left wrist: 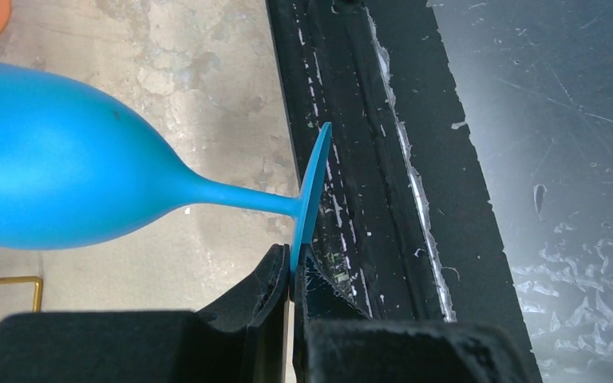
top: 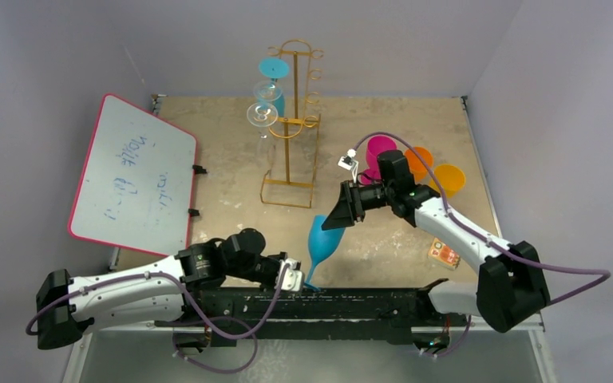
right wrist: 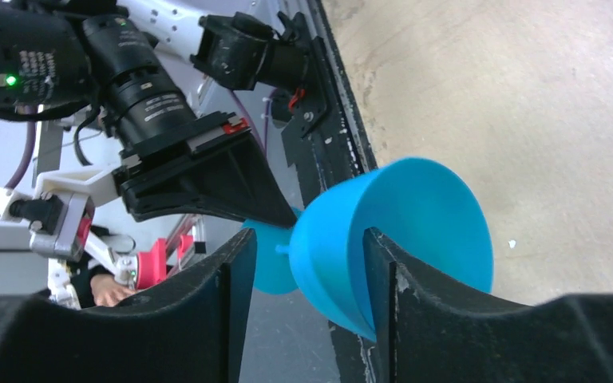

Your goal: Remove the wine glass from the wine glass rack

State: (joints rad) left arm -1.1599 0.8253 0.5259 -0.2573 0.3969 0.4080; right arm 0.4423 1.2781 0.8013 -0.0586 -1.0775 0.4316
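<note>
One gold wine glass rack. Four glasses: one blue wine glass off the rack, plus a second blue glass and two clear glasses hanging on it. Three cups (magenta cup, orange cup, yellow-orange cup), one whiteboard, one small orange card, two arms with a left end effector and a right end effector.

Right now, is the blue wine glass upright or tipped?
Tipped: the blue wine glass leans sideways, its foot edge pinched in the left pincer.
</note>
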